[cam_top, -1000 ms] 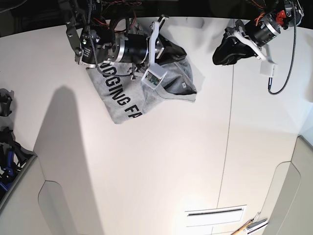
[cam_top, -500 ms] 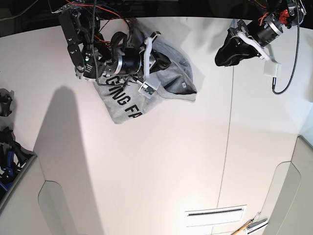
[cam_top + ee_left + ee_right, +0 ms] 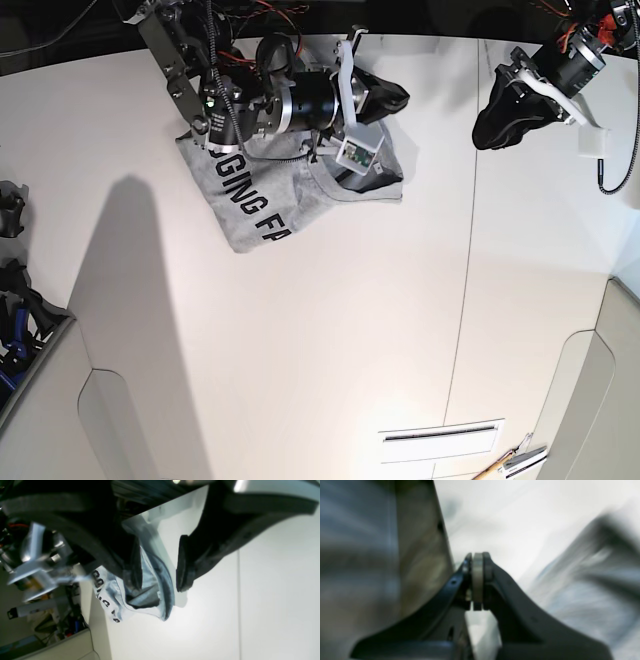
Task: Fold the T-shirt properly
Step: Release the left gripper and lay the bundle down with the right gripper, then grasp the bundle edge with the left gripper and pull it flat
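Observation:
The heather-grey T-shirt (image 3: 250,205) lies bunched at the back left of the white table (image 3: 350,330), with black capitals showing. My right gripper (image 3: 385,97) hovers over the shirt's upper right part. In the blurred right wrist view its jaws (image 3: 477,580) are pressed together with no cloth between them, and grey cloth (image 3: 570,592) beside them. My left gripper (image 3: 500,115) is open and empty above the bare table at the back right. In the left wrist view the gripper (image 3: 158,586) frames the shirt (image 3: 150,605) from afar.
The table's far edge runs just behind both arms. Dark gear (image 3: 10,300) sits at the left edge. A seam (image 3: 465,300) crosses the table. A slot (image 3: 440,435) and pens (image 3: 510,462) lie at the front right.
My right gripper has swung to the right across the shirt, and the shirt's upper right part is now partly hidden by it. My left gripper has shifted a little to the right.

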Robot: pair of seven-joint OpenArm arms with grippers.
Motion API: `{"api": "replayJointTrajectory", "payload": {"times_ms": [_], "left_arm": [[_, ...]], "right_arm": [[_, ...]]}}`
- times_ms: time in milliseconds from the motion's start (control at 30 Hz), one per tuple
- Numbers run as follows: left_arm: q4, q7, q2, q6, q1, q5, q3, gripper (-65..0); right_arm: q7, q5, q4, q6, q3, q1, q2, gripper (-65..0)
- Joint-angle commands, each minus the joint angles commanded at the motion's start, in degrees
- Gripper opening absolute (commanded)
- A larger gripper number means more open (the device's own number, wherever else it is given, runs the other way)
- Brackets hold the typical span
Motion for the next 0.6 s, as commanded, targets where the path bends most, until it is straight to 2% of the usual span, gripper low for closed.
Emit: {"api": "replayJointTrajectory", "payload": {"times_ms": [67, 167, 200, 267, 333, 467, 600], "left_arm": [[0.7, 0.9, 0.0, 0.0, 0.0, -2.6, 0.5, -42.4], [1.7, 3.1, 0.0, 0.0, 0.0, -7.0, 4.3, -62.1], [2.3, 3.3, 0.0, 0.0, 0.0, -7.0, 6.8, -65.0], [3.3, 2.8, 0.0, 0.0, 0.0, -5.4, 13.3, -65.0], [3.8, -0.4, 0.2, 0.0, 0.0, 0.3, 21.0, -65.0], [3.7, -10.7, 0.3, 0.0, -0.2, 19.5, 37.1, -65.0], [2.9, -15.0, 0.3, 0.0, -0.3, 32.3, 49.8, -65.0]], "right_arm": [[0.6, -2.0, 1.4, -0.02, 4.3, 1.7, -0.5, -65.0], [2.9, -6.7, 0.9, -0.87, 10.8, 5.0, -0.4, -65.0], [3.4, -8.4, 0.2, -1.33, 12.9, 6.2, -0.4, -65.0], [3.7, -10.0, -2.7, -1.77, 17.0, 8.7, -0.4, -65.0], [4.7, -9.9, -7.7, -1.75, 20.7, 11.4, -0.4, -65.0], [7.1, -9.9, -20.4, -1.68, 26.3, 17.4, -0.3, -65.0], [8.5, -8.7, -32.2, -1.4, 26.7, 23.2, -0.4, -65.0]]}}
